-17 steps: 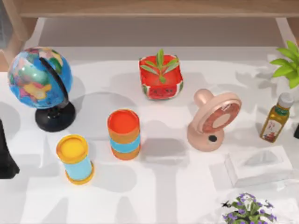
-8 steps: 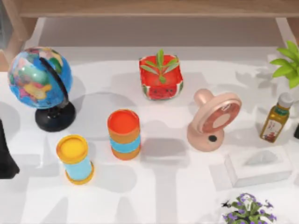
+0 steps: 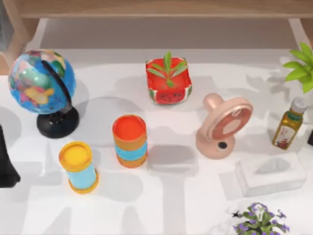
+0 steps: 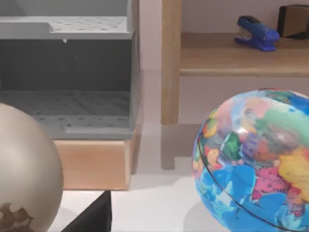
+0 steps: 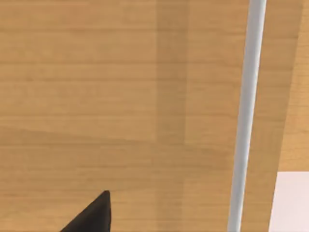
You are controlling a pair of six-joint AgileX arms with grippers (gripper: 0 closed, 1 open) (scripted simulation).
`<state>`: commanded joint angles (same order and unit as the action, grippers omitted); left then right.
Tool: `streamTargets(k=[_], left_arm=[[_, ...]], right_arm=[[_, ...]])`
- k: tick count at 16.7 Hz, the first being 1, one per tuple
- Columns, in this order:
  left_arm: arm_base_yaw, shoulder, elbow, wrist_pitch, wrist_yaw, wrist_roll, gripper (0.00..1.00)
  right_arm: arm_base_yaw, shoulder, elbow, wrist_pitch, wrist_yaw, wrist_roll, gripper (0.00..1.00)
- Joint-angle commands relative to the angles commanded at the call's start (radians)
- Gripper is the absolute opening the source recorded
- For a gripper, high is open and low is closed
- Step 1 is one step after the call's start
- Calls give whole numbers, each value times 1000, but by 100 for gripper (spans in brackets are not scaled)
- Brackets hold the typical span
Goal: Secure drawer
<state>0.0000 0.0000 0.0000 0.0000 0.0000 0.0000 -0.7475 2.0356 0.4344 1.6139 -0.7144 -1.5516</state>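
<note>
The drawer is standing open just beside the globe, toward the shelf; I am judging a flat, square push on its front best; whether either tool is open or closed, I cannot tell.

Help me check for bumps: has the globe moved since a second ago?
No. In the top view the globe keeps its spot beside the yellow-lidded can, at the table's left.

Left arm – matte black (angular); unmarked
</note>
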Motion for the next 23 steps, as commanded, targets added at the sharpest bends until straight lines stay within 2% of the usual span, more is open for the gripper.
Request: streamTargets(k=[13,23], left_arm=[[0,0,0,0,0,0,100],[0,0,0,0,0,0,100]], right_arm=[[59,25,79,-55,59,-1,100],[59,25,79,-55,59,-1,25]])
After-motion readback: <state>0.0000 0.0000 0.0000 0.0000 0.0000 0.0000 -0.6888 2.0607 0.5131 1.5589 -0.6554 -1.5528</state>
